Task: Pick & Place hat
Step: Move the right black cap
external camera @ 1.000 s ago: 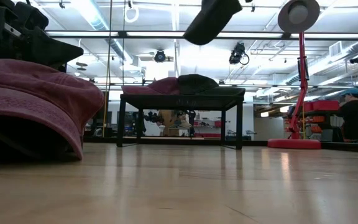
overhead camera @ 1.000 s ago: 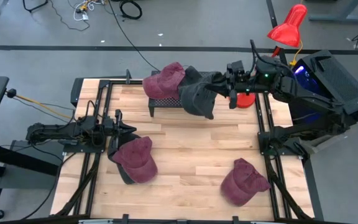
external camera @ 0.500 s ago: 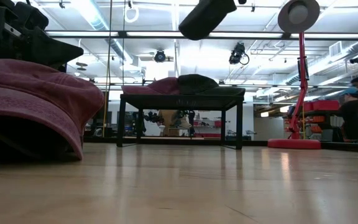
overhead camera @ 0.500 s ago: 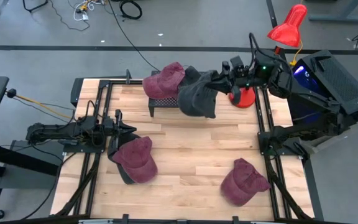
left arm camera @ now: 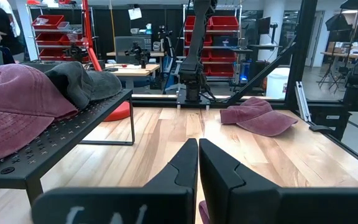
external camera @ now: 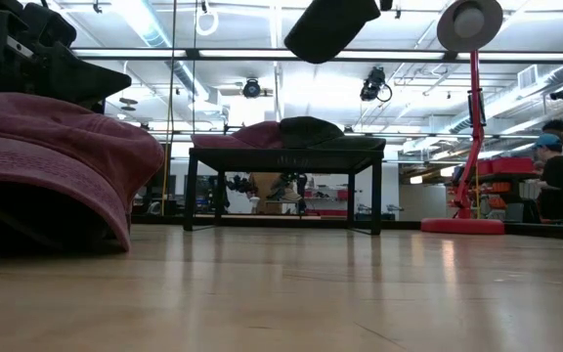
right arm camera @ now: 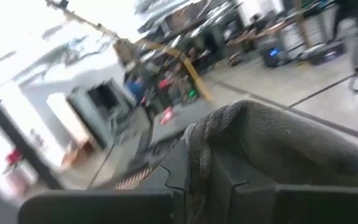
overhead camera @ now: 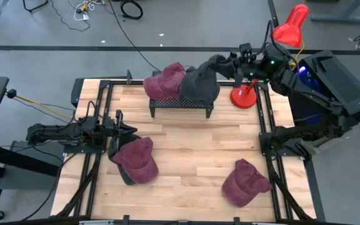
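Observation:
My right gripper (overhead camera: 235, 64) is shut on a dark grey hat (overhead camera: 201, 82) high above the right end of the black rack (overhead camera: 179, 105); the low view shows that hat (external camera: 331, 25) well clear of the rack top (external camera: 286, 150). On the rack lie a maroon hat (overhead camera: 164, 79) and another dark hat (external camera: 309, 127). My left gripper (overhead camera: 130, 130) is shut and low at the table's left, at the far edge of a maroon hat (overhead camera: 137, 160) that lies on the table. Whether it touches that hat, I cannot tell. My right gripper pinches a bunched fold of the dark grey hat's cloth (right arm camera: 199, 144) between its two fingers, at the hat's right edge. The fingers come from the table's right, about level. The hat is lifted clear and droops leftward from the fingers over the rack.
A third maroon hat (overhead camera: 245, 182) lies near the table's near right corner. A red desk lamp stands with its base (overhead camera: 245, 98) at the far right, close under my right arm, and its head (overhead camera: 290, 24) beyond the edge. A person (external camera: 561, 168) is in the room behind.
My right gripper has moved up and toward the table's far edge, carrying the dark grey hat from in front of the rack's near side to above its right end. The hat stays lifted clear. My left arm has kept still.

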Robot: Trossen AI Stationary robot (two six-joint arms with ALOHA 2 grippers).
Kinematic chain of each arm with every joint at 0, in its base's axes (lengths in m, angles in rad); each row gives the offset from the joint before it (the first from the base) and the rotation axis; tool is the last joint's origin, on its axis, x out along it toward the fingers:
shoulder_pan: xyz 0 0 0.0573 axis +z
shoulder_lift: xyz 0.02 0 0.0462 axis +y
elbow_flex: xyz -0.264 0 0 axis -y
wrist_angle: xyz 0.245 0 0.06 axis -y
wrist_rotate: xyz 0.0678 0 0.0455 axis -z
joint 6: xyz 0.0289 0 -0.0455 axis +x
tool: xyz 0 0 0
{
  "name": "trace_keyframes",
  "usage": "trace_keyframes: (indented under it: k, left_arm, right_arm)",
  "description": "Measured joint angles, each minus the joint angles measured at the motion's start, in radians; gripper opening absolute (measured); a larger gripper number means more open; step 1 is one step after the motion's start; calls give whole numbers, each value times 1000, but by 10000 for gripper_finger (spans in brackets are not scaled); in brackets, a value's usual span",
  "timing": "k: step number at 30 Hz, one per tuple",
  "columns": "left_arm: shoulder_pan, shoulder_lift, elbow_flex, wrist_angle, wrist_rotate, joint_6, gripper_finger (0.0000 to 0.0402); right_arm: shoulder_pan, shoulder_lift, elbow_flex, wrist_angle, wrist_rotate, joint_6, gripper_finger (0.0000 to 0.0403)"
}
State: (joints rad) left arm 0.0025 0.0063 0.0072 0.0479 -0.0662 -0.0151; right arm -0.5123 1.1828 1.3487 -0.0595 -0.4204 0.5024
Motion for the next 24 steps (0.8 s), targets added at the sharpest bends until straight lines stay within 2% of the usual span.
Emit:
trace_keyframes:
  k: [6, 10, 17, 24]
  left_arm:
    - [0, 0, 0, 0, 0, 0, 21]
    - [0, 0, 0, 0, 0, 0, 21]
    - [0, 0, 0, 0, 0, 0, 21]
    - [0, 0, 0, 0, 0, 0, 21]
  right_arm:
    - [6, 0, 0, 25, 170, 40, 32]
    - [10, 4, 0, 36, 211, 40, 32]
    - [11, 10, -1, 68, 120, 39, 32]
    - [6, 11, -1, 62, -64, 15, 32]
